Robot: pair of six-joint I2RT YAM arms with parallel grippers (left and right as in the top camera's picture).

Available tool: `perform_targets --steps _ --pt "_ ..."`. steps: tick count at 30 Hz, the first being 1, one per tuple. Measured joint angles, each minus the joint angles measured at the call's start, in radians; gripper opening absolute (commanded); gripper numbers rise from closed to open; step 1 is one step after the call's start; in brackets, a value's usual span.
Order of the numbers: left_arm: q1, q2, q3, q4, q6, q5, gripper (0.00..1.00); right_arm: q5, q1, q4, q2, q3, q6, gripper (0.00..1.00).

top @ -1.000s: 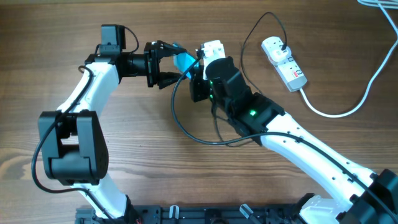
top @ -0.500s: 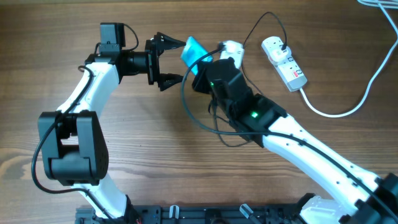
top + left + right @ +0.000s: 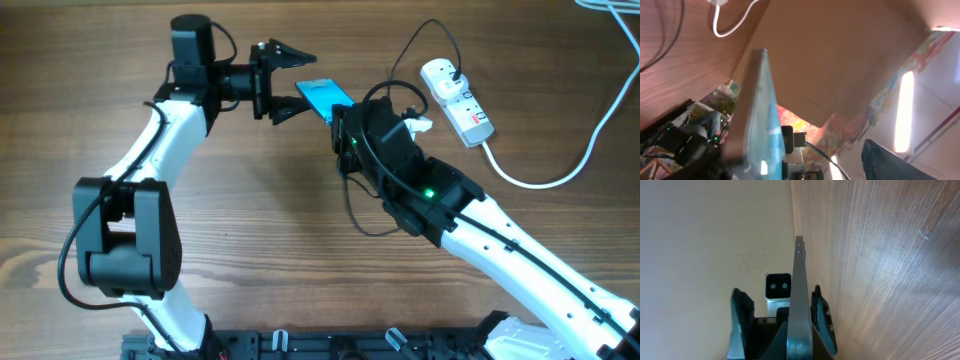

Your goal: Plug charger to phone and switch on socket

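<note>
The charger (image 3: 434, 22) trails from the socket (image 3: 457, 100) under the right hand (image 3: 340, 118), clamped on the phone (image 3: 323, 95) (screen lit teal), while the left hand (image 3: 290, 82), fingers apart beside it, has swung toward the far edge of the table (image 3: 250, 230).

From overhead, the right gripper (image 3: 777, 292) hides under its wrist just below the phone (image 3: 324, 96). The phone's base leaves the right wrist view (grip unclear there). Right of the phone, you can't read the tiny switches on the socket (image 3: 457, 97).
</note>
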Motion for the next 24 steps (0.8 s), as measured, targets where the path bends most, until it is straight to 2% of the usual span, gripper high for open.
perform_targets --steps 4,8,12,15,19,24 --pt "-0.023 0.0 0.0 0.017 -0.048 -0.004 0.6 0.001 0.0 0.001 0.0 0.0 0.018 0.04" --pt "-0.024 0.0 0.0 0.017 -0.081 -0.007 0.57 0.015 0.0 0.004 0.001 0.0 0.022 0.04" --pt "-0.024 0.0 0.0 0.017 -0.092 -0.008 0.55 0.029 0.0 0.004 0.015 0.0 0.025 0.04" --pt "-0.026 0.0 0.0 0.017 -0.094 -0.011 0.59 0.032 0.0 0.004 0.02 0.0 0.025 0.04" --pt "-0.039 0.0 0.0 0.017 -0.055 -0.04 0.6 0.036 0.0 0.004 0.021 0.0 0.019 0.04" --pt "-0.072 0.0 0.0 0.017 -0.023 -0.107 0.56 0.059 0.0 0.004 0.023 0.0 0.005 0.04"
